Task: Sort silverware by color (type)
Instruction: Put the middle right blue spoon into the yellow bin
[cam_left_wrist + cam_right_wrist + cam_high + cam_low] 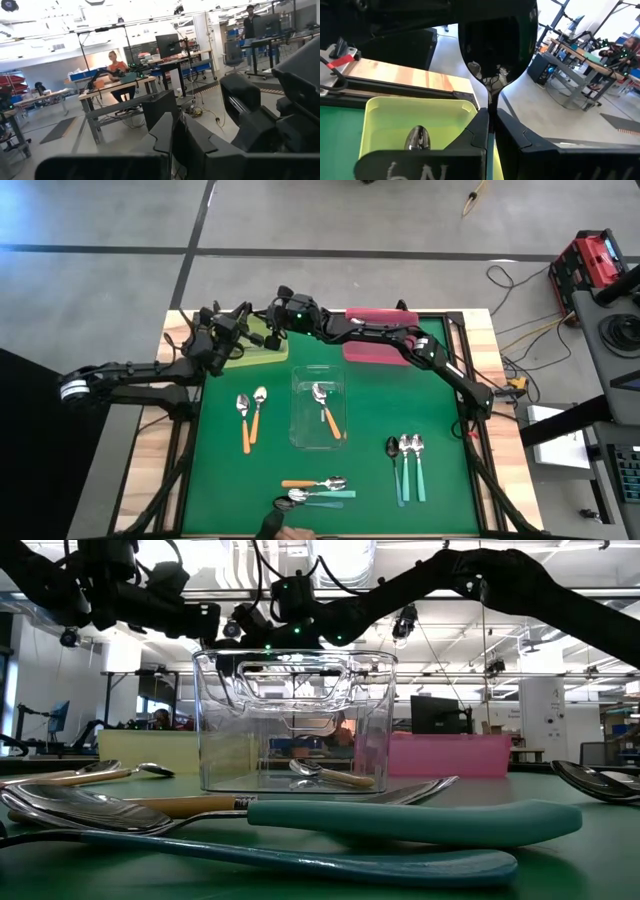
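Left gripper (262, 337) clenched empty beside right gripper (277, 313), clenched seemingly on a spoon (416, 138) over the yellow tray (240, 356); other spoons (250, 415) scattered on green surface (220, 480), one in clear tray (300, 435).

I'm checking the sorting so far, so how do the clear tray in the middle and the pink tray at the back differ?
The clear tray is see-through, while the pink tray is solid coloured. The clear tray sits mid-table; the pink tray lies at the far edge under the right arm. The clear tray holds an orange-handled spoon; no spoon shows in the pink tray, though the arm hides part of it. Both rest on the green mat.
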